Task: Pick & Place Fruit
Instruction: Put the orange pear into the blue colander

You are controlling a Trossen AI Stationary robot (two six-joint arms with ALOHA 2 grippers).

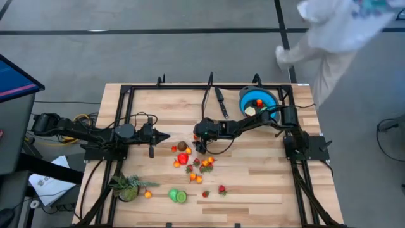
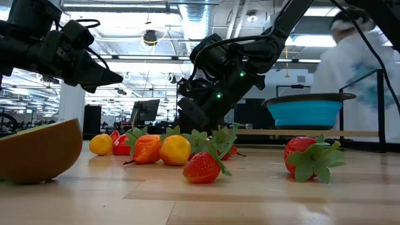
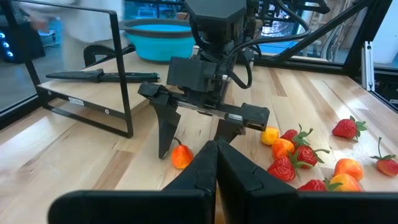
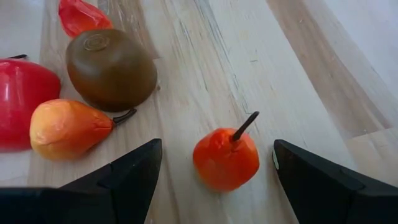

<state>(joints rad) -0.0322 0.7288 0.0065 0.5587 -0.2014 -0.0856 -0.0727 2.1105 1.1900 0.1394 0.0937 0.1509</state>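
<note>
Bright, even overhead light from ceiling fixtures glares on the table beside the sharp strawberry, leaving soft shadows, while the person behind it blurs.

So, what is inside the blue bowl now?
In the high view the blue bowl holds at least two pieces of fruit: a red one and a pale one. The right arm crosses the bowl's edge, so anything beneath it is hidden.
</note>
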